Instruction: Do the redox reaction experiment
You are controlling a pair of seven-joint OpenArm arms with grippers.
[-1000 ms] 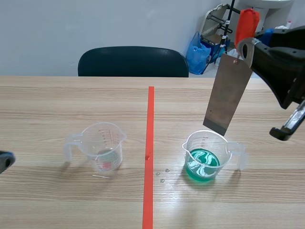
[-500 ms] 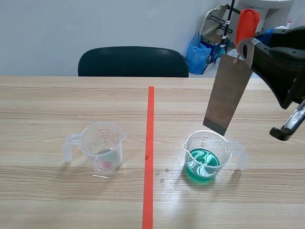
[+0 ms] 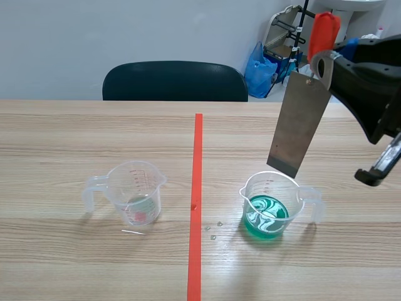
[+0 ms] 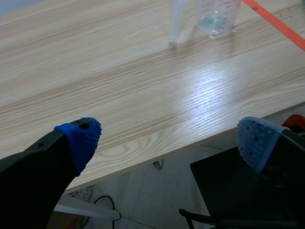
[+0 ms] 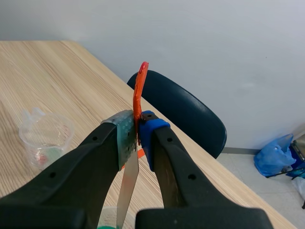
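The metal strip (image 3: 299,125) is clamped at its top end by the right gripper (image 5: 137,138), both pads pressed onto it beside an orange tab (image 3: 324,31) that sticks up above the fingers. The strip hangs down from the fingers, its long axis close to upright and leaning slightly, with its lower edge held just above the rim of the cup of green liquid (image 3: 270,207) and not yet dipped. The coming move is judged to turn on that one relation: the cup lies almost directly under the strip, so a plain lowering along the strip's own length is what seems called for, provided the lower edge clears the far rim. The right arm is plainly the nearer one. The left gripper (image 4: 169,140) is held with its fingers wide apart on nothing, out past the table's near edge and well away from both cups. A second cup (image 3: 135,191), nearly empty, stands across the red tape line (image 3: 197,188). Red graduation marks can be seen on it, too small to be read; no brand or label is made out.
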